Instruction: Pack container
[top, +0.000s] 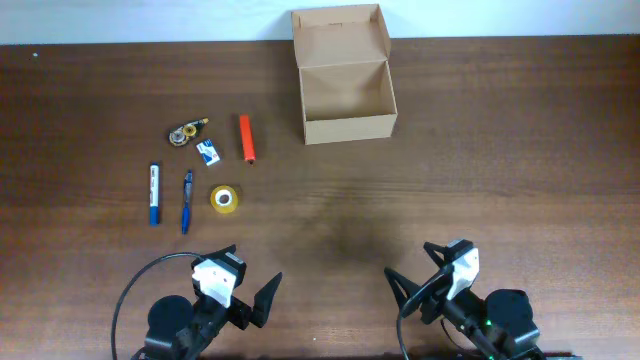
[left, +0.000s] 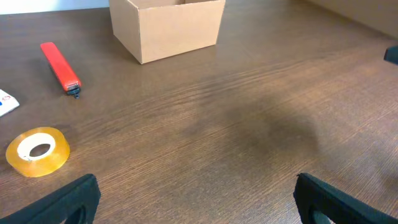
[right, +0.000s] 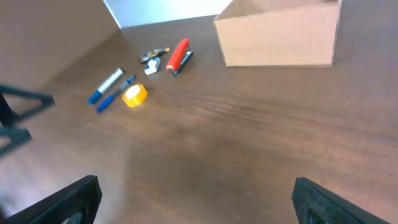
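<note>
The left tool (top: 250, 272) sits at the lower left of the overhead view, its jaws spread wide and holding nothing. In the left wrist view its 2 dark fingers (left: 68, 202) stand in the bottom corners with bare wood between them. The right tool (top: 413, 266) sits at the lower right of the overhead view, also spread wide and empty. Both are above the dark brown wood-grain worktop (top: 520, 180).

Nearest the left tool, above it in the overhead view, a yellow tape roll (top: 225, 198) lies flat. Just left of the roll lies a blue pen (top: 187, 201), and left of that a blue-and-white marker (top: 154, 193). These 2 lie side by side, not touching. Higher in the frame are a small white-and-blue item (top: 208, 152) and a correction-tape dispenser (top: 186, 132). A red stapler (top: 245, 138) lies just right of these 2.

The container (top: 350, 128), a tan cardboard box, stands at the upper centre of the overhead view. It is right of the red stapler and well apart from both tools. Its lid flap (top: 340, 35) is open and leans back toward the top edge. The inside shows only bare cardboard.
</note>
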